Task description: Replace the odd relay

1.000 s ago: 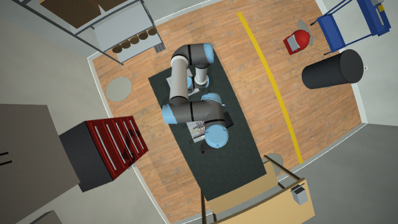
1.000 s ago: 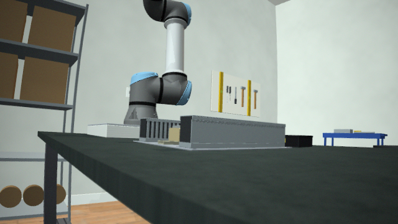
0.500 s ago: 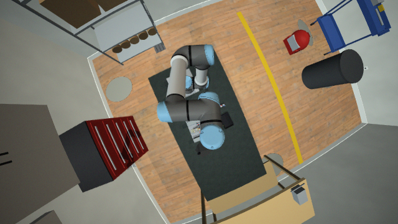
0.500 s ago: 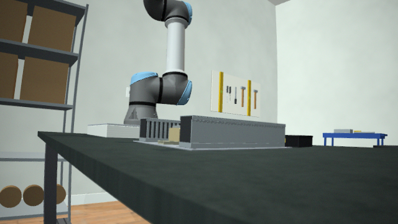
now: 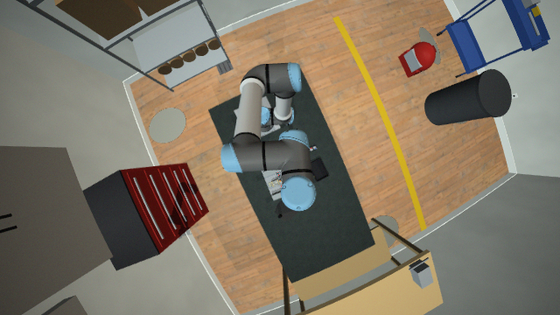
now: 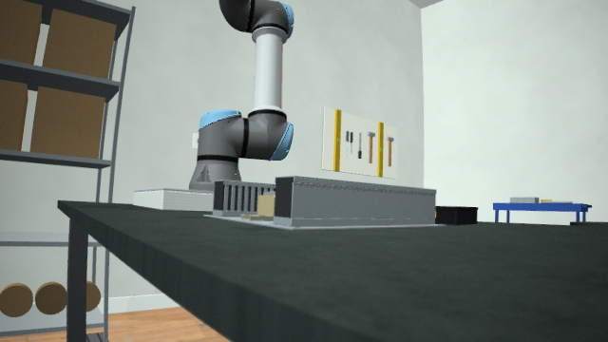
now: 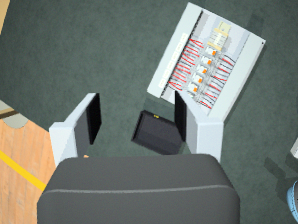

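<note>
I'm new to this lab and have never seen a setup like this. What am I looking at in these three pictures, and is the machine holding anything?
It is a single jointed robot arm bolted to a dark table. One picture looks down from the ceiling, one looks across the table from the side, and one comes from a camera on the arm's wrist, looking down past its gripper. On the table lies a light panel carrying a row of small relays, and beside it a small black tray. The gripper's two fingers stand wide open high above the table and hold nothing.
</note>
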